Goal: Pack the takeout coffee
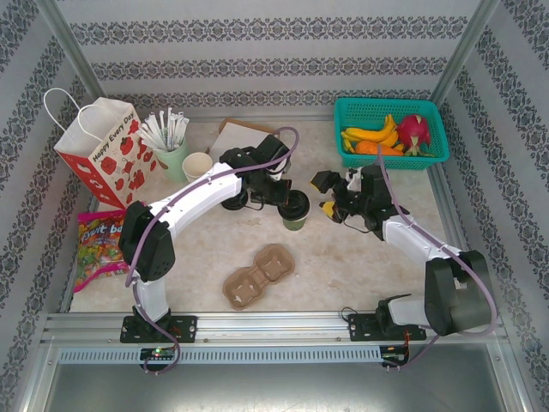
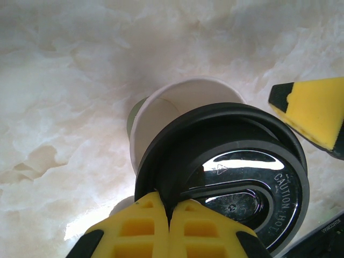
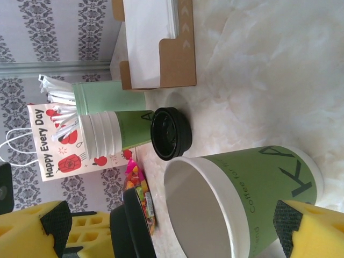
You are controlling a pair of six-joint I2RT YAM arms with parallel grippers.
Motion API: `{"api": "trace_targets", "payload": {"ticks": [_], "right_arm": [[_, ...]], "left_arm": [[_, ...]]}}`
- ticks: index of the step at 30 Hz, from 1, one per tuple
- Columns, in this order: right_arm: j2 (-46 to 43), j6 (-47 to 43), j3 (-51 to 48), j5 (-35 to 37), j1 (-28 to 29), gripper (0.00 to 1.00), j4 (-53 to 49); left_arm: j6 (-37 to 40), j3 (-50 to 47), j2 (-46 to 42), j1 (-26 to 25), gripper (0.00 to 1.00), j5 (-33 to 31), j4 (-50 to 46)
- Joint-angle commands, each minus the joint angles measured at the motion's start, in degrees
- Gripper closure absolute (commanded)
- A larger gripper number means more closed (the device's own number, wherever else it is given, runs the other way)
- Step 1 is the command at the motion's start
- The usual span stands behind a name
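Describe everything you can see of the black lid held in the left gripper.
The black lid is round, glossy plastic, with a raised rim, a curved sip recess and the embossed words CAUTION HOT. The left gripper, yellow-padded, is shut on its edge. The lid is tilted over the open mouth of a paper cup, covering part of it, not seated on the rim; whether it touches the cup cannot be told.
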Motion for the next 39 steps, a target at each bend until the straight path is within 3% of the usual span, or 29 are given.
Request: {"api": "trace_targets", "payload": {"ticks": [1, 24, 39], "right_arm": [[0.8, 0.4, 0.4, -1.4, 1.0, 0.02, 2.1], [3.4, 0.1, 1.1, -1.9, 2.3, 0.02, 3.4], [3.6, 0.6, 0.9, -1.9, 2.5, 0.02, 4.1]], "left_arm": [[0.9, 2.3, 1.9, -0.8, 1.0, -0.6, 1.3], [3.4, 4.7, 4.7, -0.8, 1.0, -3.9, -0.9], [2.8, 3.3, 7.4, -0.9, 1.0, -1.6, 1.5]]}}
